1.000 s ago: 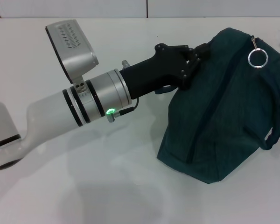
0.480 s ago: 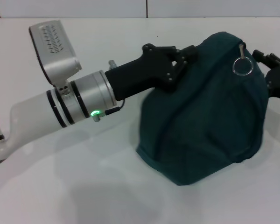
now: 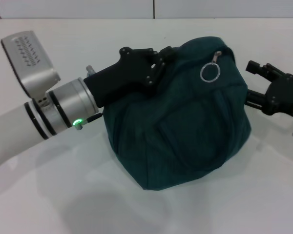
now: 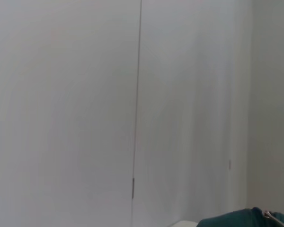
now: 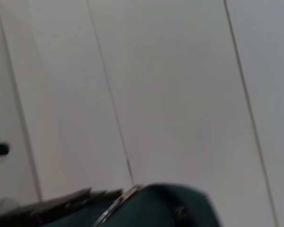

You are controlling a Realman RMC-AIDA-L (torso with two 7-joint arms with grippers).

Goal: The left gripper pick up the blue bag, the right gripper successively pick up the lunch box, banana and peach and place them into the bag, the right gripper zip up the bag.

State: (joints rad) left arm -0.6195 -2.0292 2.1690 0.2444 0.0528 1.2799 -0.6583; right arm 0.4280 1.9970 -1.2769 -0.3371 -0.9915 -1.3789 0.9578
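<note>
The left arm reaches in from the left of the head view, white forearm low, silver wrist with its green light angled up and to the right; the left gripper (image 3: pixel 162 57) ends at the bag's (image 3: pixel 185 126) upper left edge, its jaws closed on a fold of the teal fabric there; the fingertips are partly buried in the cloth.

The bag sits bunched on the white bench (image 3: pixel 63 195), about centre, its top humped up toward the left gripper; the zipper runs over the top and its metal ring pull (image 3: pixel 210 72) hangs against the far upper face; the opening looks closed, with nothing of the lining showing.

The right gripper (image 3: pixel 251 80) comes in from the right edge, arm low and roughly level, pointing left at the bag's right side; its jaws stand apart, one finger (image 3: pixel 263 68) higher and farther, the other lower and just beside the fabric; they hold nothing, and whether the lower finger touches the bag cannot be told.

The right wrist view shows the ring (image 5: pixel 116 205) and the bag's top edge against a pale wall; the left wrist view shows only a sliver of bag (image 4: pixel 236 220) low in the corner.
</note>
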